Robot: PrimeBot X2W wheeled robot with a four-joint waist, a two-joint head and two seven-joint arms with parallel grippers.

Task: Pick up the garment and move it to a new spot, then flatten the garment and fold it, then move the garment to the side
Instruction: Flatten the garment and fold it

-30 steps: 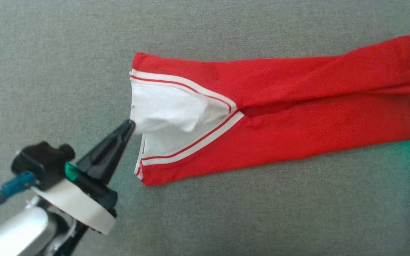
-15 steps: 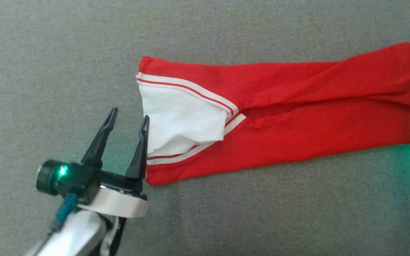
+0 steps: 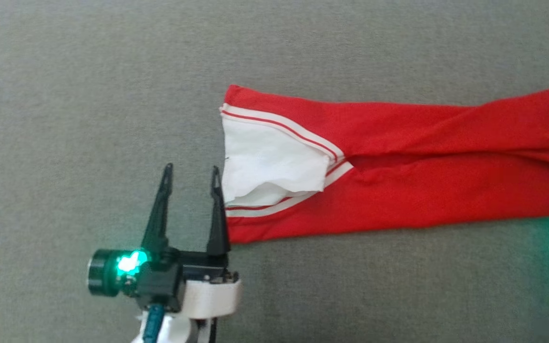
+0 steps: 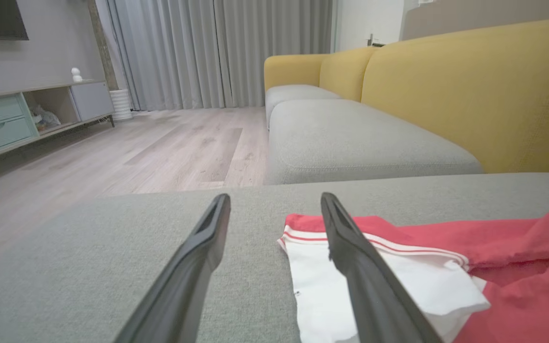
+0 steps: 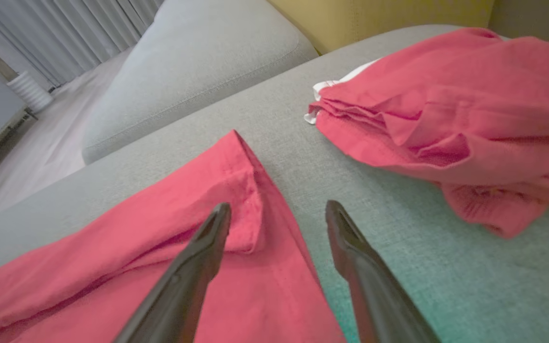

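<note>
Red, white-trimmed garment (image 3: 422,190) lies long on grey woven cushion (image 3: 112,95).

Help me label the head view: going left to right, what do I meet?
Bare grey cushion → left gripper, open → red garment, its white striped end first.

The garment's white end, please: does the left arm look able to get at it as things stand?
Probably yes: the left pincer stands open right beside the white end, level with its edge, and nothing lies between them on the cushion.
</note>
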